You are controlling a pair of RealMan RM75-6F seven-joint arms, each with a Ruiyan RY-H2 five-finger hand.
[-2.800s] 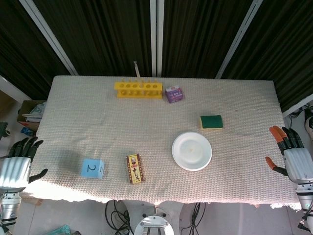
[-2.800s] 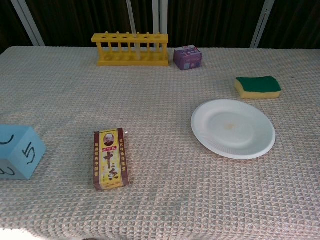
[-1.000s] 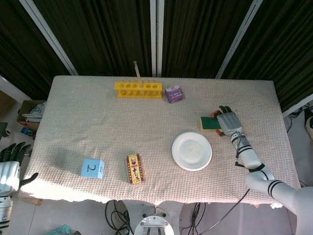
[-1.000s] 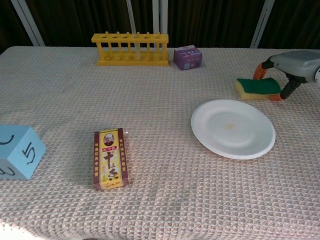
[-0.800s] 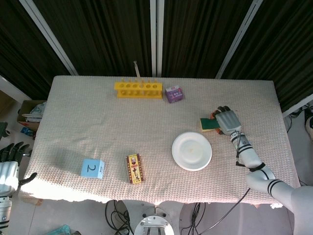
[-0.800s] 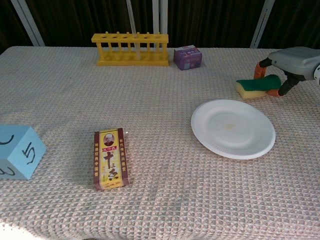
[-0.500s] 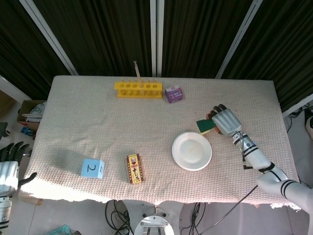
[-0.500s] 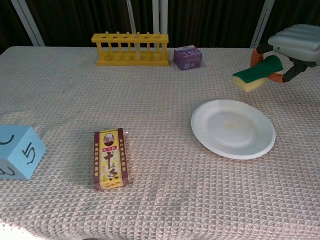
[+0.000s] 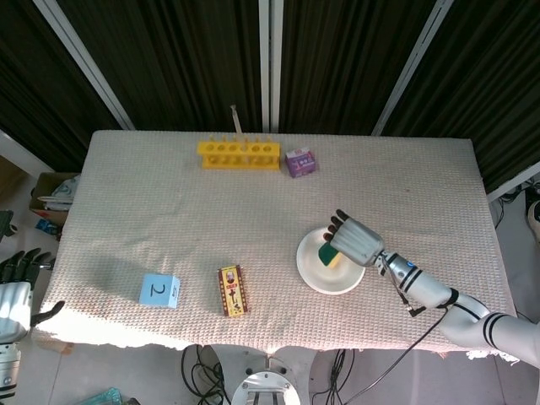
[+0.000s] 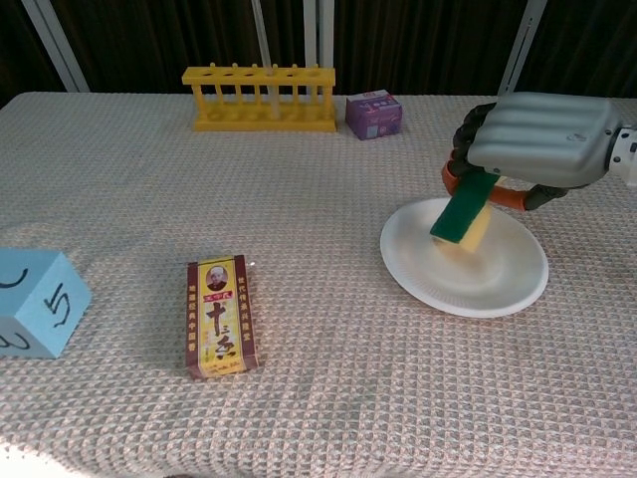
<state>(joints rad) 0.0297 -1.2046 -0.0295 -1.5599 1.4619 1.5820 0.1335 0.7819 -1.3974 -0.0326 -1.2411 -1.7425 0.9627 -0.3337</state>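
My right hand (image 9: pixel 354 240) (image 10: pixel 532 139) grips a green and yellow sponge (image 9: pixel 327 253) (image 10: pixel 462 213) and holds it tilted, its lower end hanging just over the white plate (image 9: pixel 310 272) (image 10: pixel 438 284). Whether the sponge touches the plate I cannot tell. My left hand (image 9: pixel 15 291) hangs off the table's left edge, fingers apart, holding nothing; it shows only in the head view.
A yellow tube rack (image 9: pixel 239 154) (image 10: pixel 259 98) and a small purple box (image 9: pixel 299 162) (image 10: pixel 373 114) stand at the back. A red and yellow card box (image 9: pixel 230 289) (image 10: pixel 220 316) and a blue numbered cube (image 9: pixel 159 289) (image 10: pixel 32 303) lie near the front left.
My right hand came in from the right edge, took the sponge from the cloth, lifted it and carried it left and forward over the plate. The left hand sank slightly.
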